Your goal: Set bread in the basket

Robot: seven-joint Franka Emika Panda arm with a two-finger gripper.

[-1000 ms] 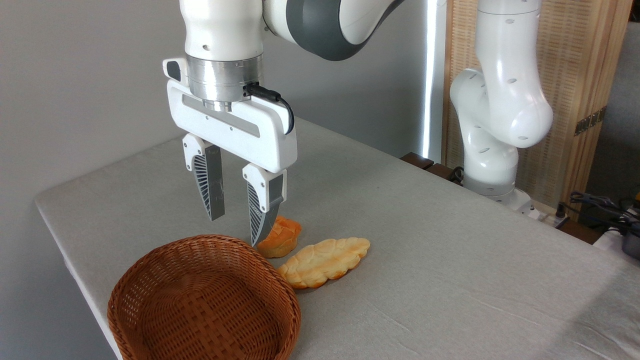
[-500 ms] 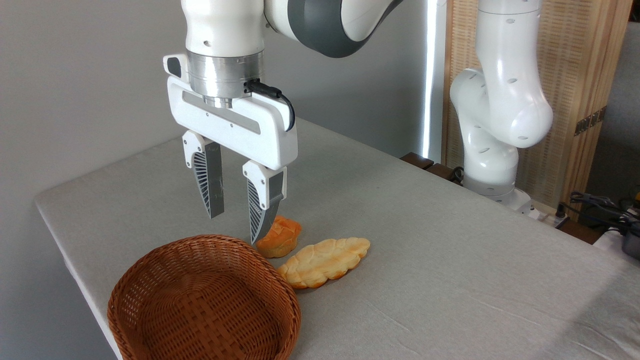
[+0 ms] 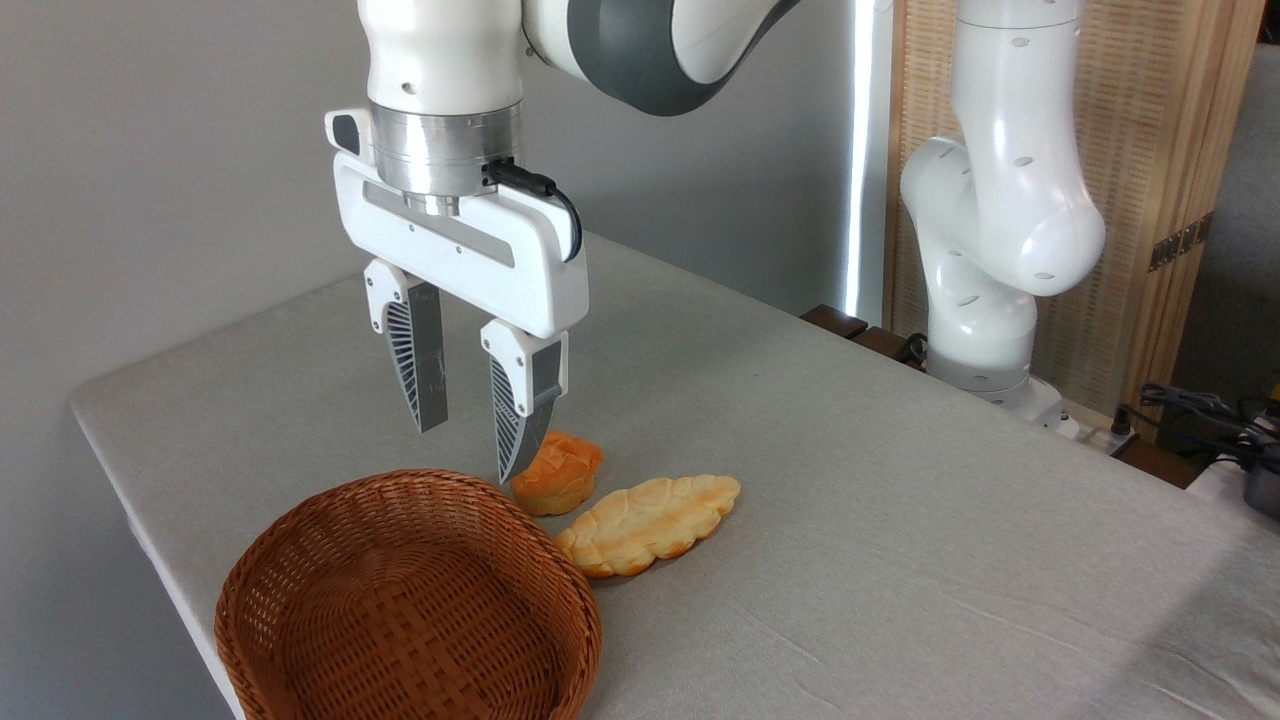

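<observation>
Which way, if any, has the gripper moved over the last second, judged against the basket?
Yes. The gripper has shifted slightly left and up: against the still basket, its right fingertip now covers less of the bread.

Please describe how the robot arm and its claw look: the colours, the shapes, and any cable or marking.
The arm is glossy white with rounded links and a dark grey band at one joint. A ribbed silver metal ring joins the wrist to the claw. The claw's body is a flat white block with a grey stripe; a black cable loops at its side. Its two fingers are grey, tapering, with ribbed faces.
</observation>
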